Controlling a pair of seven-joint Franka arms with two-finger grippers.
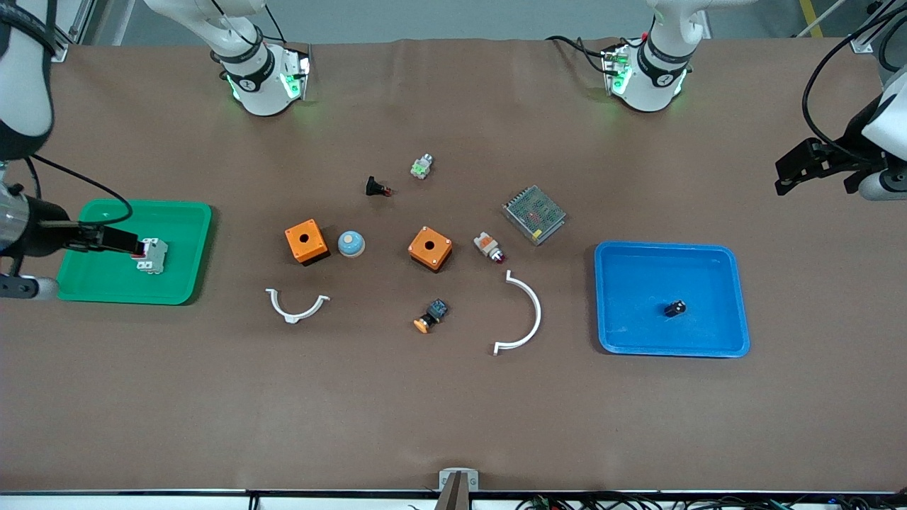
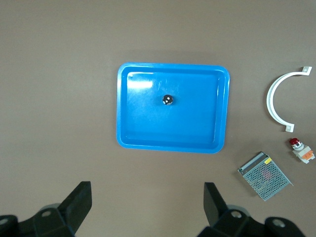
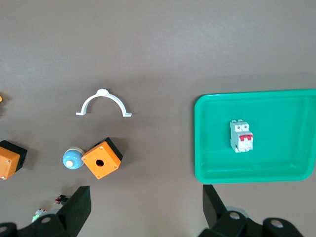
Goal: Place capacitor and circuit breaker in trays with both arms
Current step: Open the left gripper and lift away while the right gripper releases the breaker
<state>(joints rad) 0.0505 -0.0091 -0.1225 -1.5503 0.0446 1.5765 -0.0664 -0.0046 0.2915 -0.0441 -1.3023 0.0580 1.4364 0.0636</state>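
The glossy plastic green tray [image 1: 181, 241] holds the breaker [image 1: 152, 255]; the blue tray [image 1: 737, 297] holds the capacitor [image 1: 675, 308]. The right gripper [image 1: 134, 244] hangs spread above the breaker, the left gripper [image 1: 786, 177] spread past the blue tray. The breaker looks rigid, light, best pinched across its flat sides. The capacitor, a smooth stub, would likely roll.

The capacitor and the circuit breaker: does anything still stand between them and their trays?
Nothing visible does. The capacitor lies in the blue tray, the circuit breaker in the green tray. Both hands, left and right, are open and high above.
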